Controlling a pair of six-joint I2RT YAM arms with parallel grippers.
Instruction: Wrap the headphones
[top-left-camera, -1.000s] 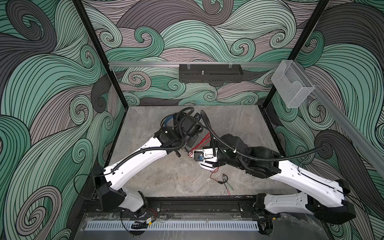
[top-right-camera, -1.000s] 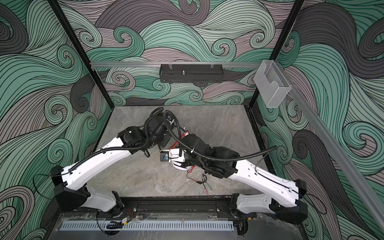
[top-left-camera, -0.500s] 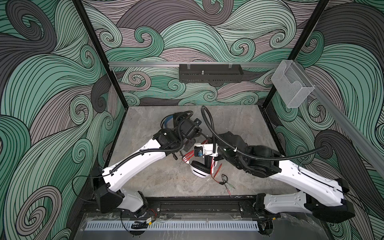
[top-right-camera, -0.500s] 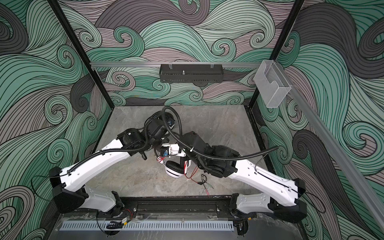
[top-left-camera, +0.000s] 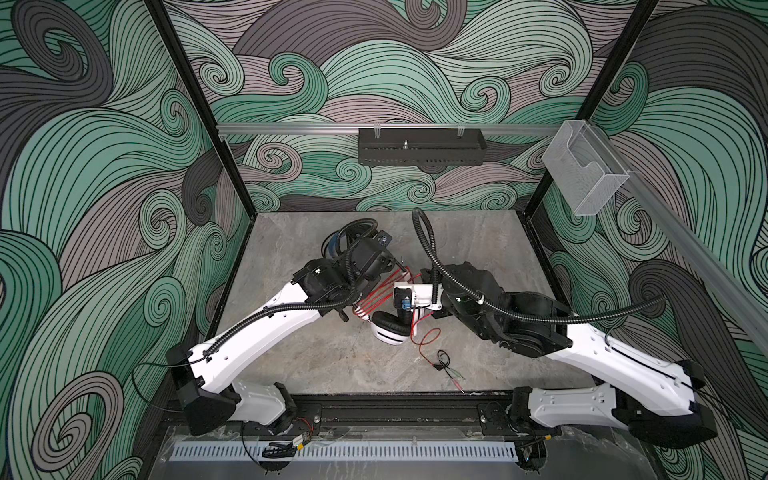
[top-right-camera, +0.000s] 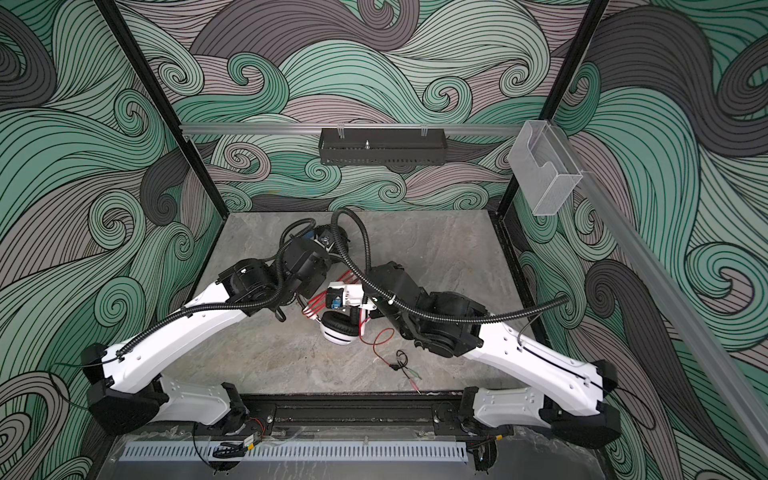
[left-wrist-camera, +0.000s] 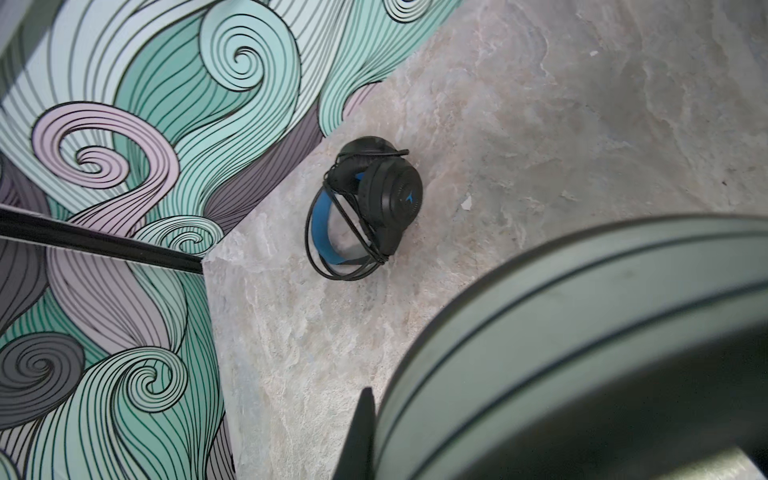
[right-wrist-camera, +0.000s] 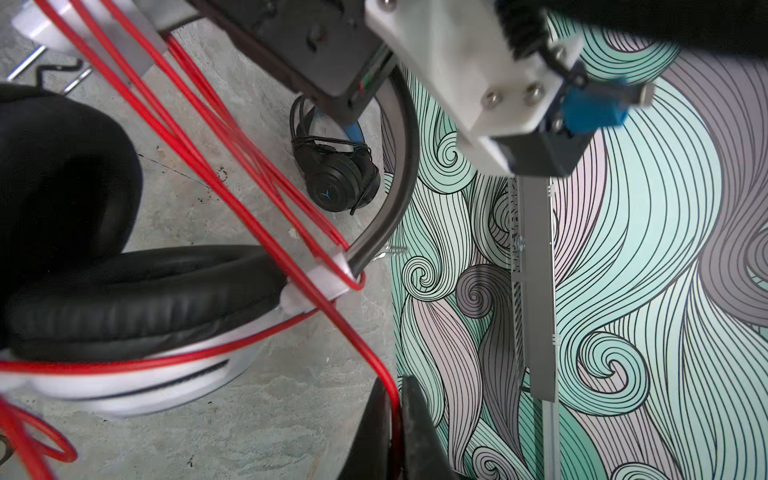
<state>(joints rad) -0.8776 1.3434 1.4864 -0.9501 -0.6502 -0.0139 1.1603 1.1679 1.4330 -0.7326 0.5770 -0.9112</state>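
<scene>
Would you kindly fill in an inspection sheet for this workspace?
Surface: grey stone-look tabletop.
Job's things: black headset, cord wound around it, toward the back; white-and-black headset crossed by red cord loops.
Clutter: nothing seen.
Grippers: left gripper shut on the white-and-black headset's headband; right gripper shut on the red cord.
Cables: red cord tail and plugs loose on the tabletop; black conduits on both arms.
Surroundings: swirl-patterned walls; black tray, clear holder on rails.

Swirling green, grey and mauve waves cover the walls (top-left-camera: 104, 166). Down below, a mottled grey stone floor (top-left-camera: 291, 365). Black tray (top-left-camera: 419, 146) hangs on the back rail (top-left-camera: 291, 129), clear box (top-left-camera: 586, 174) at right.
</scene>
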